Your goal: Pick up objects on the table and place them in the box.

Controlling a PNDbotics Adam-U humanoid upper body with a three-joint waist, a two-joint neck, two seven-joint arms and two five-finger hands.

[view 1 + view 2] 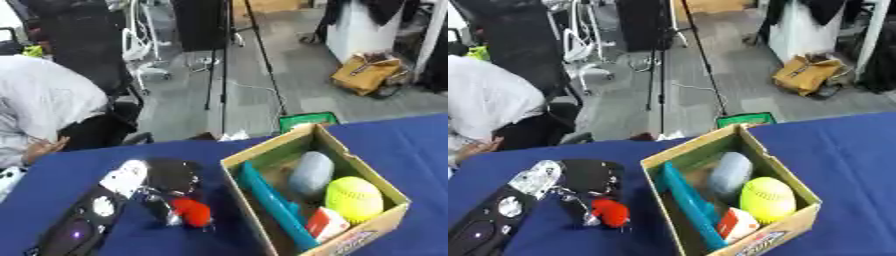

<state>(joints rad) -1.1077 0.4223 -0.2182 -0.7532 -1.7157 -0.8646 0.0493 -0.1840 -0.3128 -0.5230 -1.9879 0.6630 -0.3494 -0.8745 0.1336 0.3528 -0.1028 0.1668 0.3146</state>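
- We see the left hand point(171, 177) over the blue table point(411, 145), its arm coming in from the lower left corner and running up and to the right.
- Its fingers are curled down around a small red object point(193, 211), which sits at the fingertips just left of the cardboard box point(262, 152); we read this as a pinch on the object, though the blur keeps us from seeing each contact.
- The red object is rounded and compact, so we cannot give it a clear long axis; whether it rests on the cloth or hangs just above it we cannot tell.
- The box stands to the right of the hand, open at the top, its long axis running from the near right corner toward the far left, so it sits askew to the table edge.
- Inside the box we make out a yellow ball point(354, 198) at the near right, touching the right wall.
- A grey oval object point(311, 172) lies just behind the ball, its long axis pointing away from us and slightly to the right.
- A long teal object point(271, 202) leans along the left wall, its long axis parallel to that wall, far end higher.
- A small red-and-white packet point(325, 222) sits in the near corner, between the teal object and the ball.
- We do not see the right hand in either view.
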